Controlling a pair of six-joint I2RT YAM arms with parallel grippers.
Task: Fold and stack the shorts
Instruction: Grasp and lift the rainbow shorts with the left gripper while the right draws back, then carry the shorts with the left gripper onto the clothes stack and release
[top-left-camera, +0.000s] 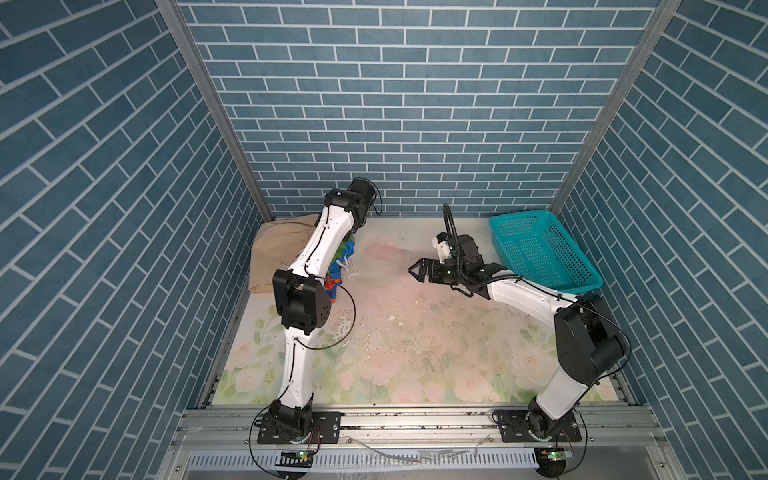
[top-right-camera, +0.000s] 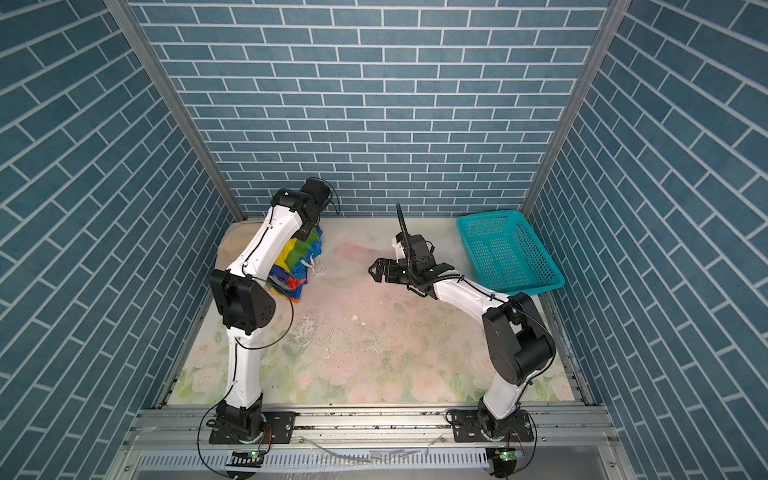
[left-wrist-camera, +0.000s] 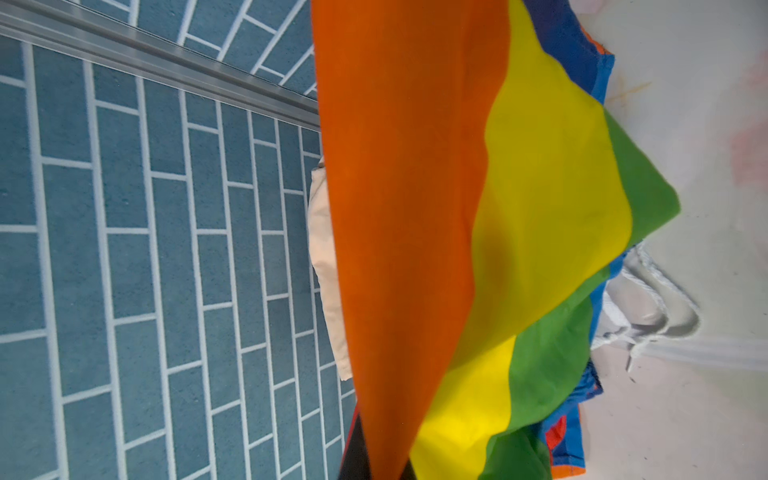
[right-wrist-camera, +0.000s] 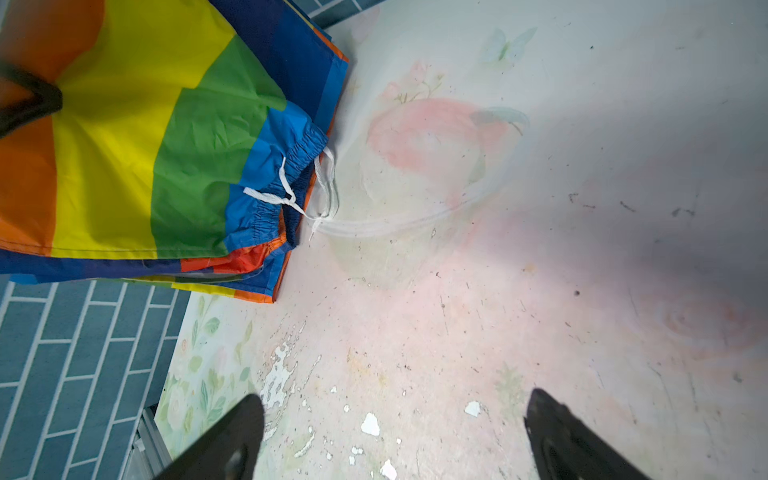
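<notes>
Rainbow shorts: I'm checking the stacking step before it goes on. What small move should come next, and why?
Probably lower the left claw and open it, laying the rainbow shorts onto the beige shorts: it is shut on their orange stripe, they look folded, the right claw is open and empty.

We see rainbow-striped shorts (right-wrist-camera: 124, 145) in orange, yellow, green and blue, plain beige shorts (top-left-camera: 274, 251), a teal basket (top-left-camera: 519, 216), a floral tabletop (top-left-camera: 415, 332).

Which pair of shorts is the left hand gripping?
The rainbow-striped shorts: the left hand pinches their orange-yellow panel. The plain beige shorts lie ungripped by the left wall.
</notes>
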